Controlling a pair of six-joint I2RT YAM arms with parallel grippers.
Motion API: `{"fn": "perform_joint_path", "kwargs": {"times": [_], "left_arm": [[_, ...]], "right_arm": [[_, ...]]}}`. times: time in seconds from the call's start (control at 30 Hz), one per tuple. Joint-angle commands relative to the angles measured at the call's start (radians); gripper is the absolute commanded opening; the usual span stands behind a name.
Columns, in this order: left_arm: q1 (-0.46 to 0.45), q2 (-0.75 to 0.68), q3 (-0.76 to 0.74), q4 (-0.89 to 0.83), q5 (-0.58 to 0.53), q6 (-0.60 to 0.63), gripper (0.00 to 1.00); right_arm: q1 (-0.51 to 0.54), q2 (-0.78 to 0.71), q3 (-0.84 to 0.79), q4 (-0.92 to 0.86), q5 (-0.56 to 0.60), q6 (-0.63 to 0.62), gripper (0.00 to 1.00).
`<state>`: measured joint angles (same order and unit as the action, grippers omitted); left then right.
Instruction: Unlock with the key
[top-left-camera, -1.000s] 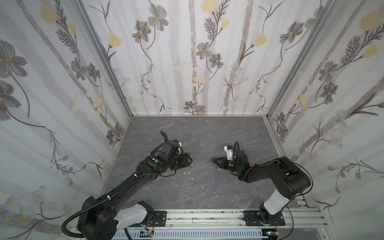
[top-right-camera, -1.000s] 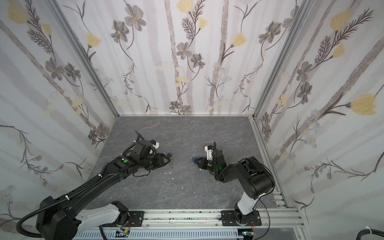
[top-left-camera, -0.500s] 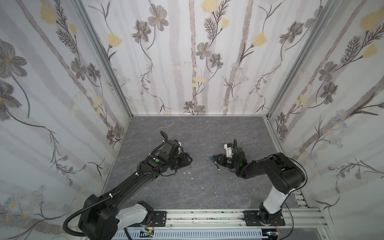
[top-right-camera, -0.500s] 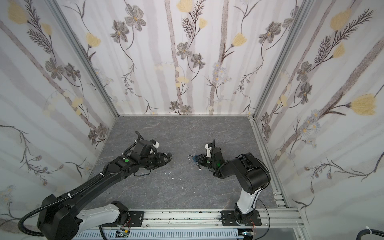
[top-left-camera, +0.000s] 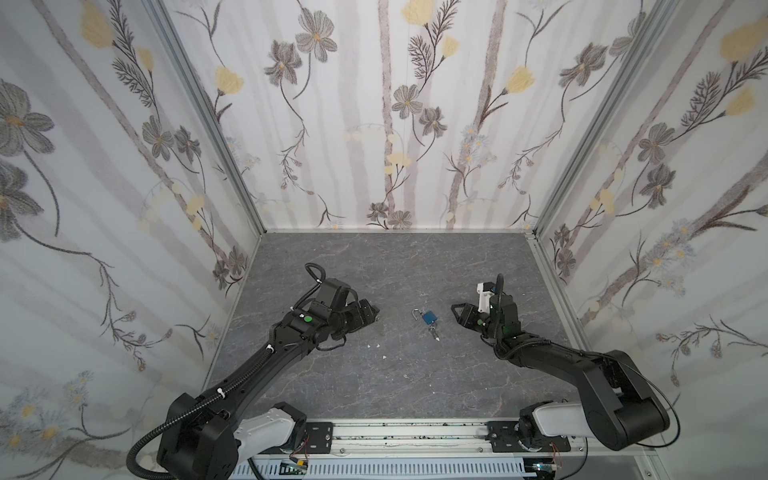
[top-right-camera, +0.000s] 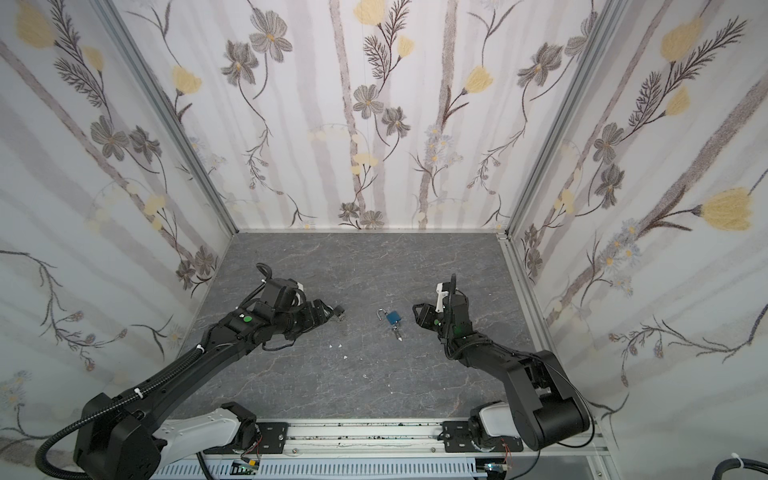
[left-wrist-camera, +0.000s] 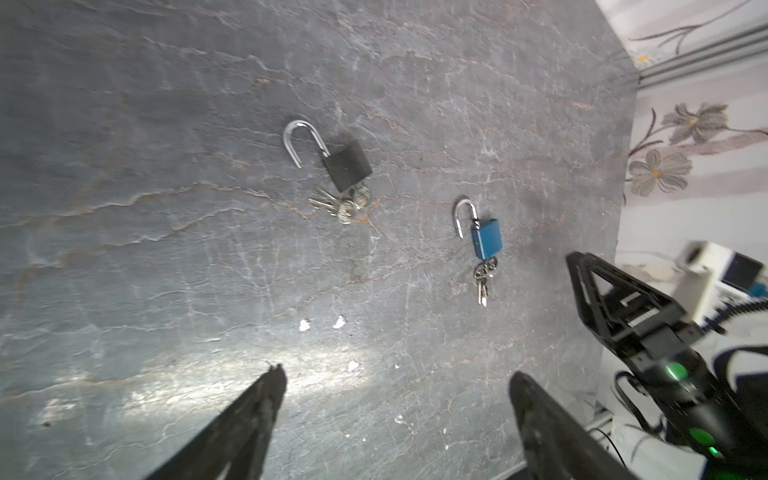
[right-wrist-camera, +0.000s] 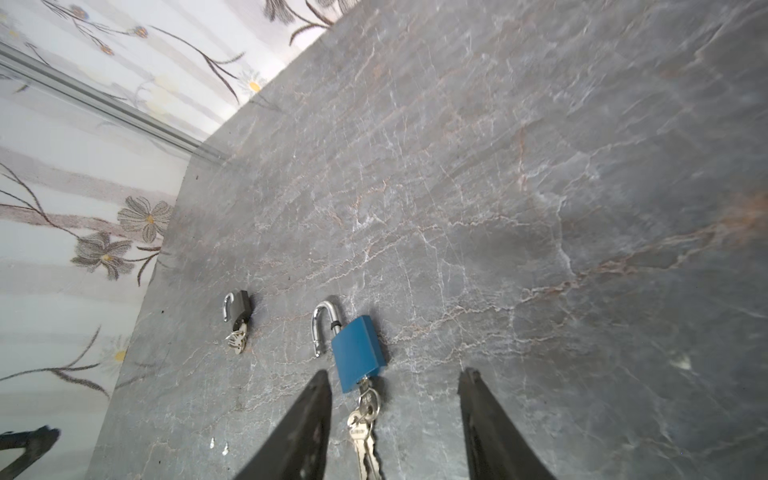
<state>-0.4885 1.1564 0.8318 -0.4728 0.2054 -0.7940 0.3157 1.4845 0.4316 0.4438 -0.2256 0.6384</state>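
Grey counter (top-left-camera: 374, 374); left gripper (left-wrist-camera: 395, 372) spread wide, empty; right gripper (right-wrist-camera: 395, 370) parted, empty; blue lock (top-left-camera: 429, 317) lies mid-counter between them, shackle open, keys (right-wrist-camera: 365, 440) at its base; black lock (left-wrist-camera: 347, 166), shackle open too, nearer the left edge.

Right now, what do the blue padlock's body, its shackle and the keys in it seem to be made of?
The blue padlock body looks like metal under a smooth blue paint or anodised coat: even colour, crisp edges. Its shackle seems polished steel: bright, mirror-like glints. The keys look like silvery plated metal, duller, with stamped lettering.
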Motion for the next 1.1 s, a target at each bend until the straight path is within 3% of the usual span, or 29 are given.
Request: {"fn": "perform_joint_path", "kwargs": {"times": [0.0, 0.17, 0.3, 0.5, 0.63, 0.73, 0.83, 0.93, 1.07], "left_arm": [[0.033, 0.011, 0.017, -0.092, -0.081, 0.01, 1.0], [0.096, 0.038, 0.05, -0.175, -0.194, 0.042, 1.0], [0.141, 0.031, 0.084, -0.18, -0.361, 0.097, 1.0], [0.182, -0.017, 0.048, 0.027, -0.615, 0.329, 1.0], [0.221, -0.029, -0.061, 0.283, -0.753, 0.52, 1.0], [0.256, 0.004, -0.161, 0.497, -0.807, 0.62, 1.0], [0.312, 0.087, -0.214, 0.637, -0.778, 0.657, 1.0], [0.337, 0.175, -0.289, 0.832, -0.769, 0.696, 1.0], [0.35, 0.281, -0.379, 0.832, -0.769, 0.696, 1.0]], "right_arm": [[-0.011, -0.078, 0.002, -0.128, 0.092, -0.068, 1.0], [-0.024, -0.183, 0.03, -0.246, 0.201, -0.133, 1.0], [-0.027, -0.245, 0.081, -0.32, 0.347, -0.163, 1.0], [-0.029, -0.299, 0.146, -0.303, 0.625, -0.248, 1.0], [-0.029, -0.338, 0.074, -0.098, 0.856, -0.382, 1.0], [-0.031, -0.343, -0.07, 0.21, 0.974, -0.525, 1.0], [-0.058, -0.316, -0.183, 0.469, 1.002, -0.602, 1.0], [-0.086, -0.244, -0.222, 0.592, 1.002, -0.614, 1.0], [-0.102, -0.117, -0.274, 0.857, 0.962, -0.648, 1.0]]}}
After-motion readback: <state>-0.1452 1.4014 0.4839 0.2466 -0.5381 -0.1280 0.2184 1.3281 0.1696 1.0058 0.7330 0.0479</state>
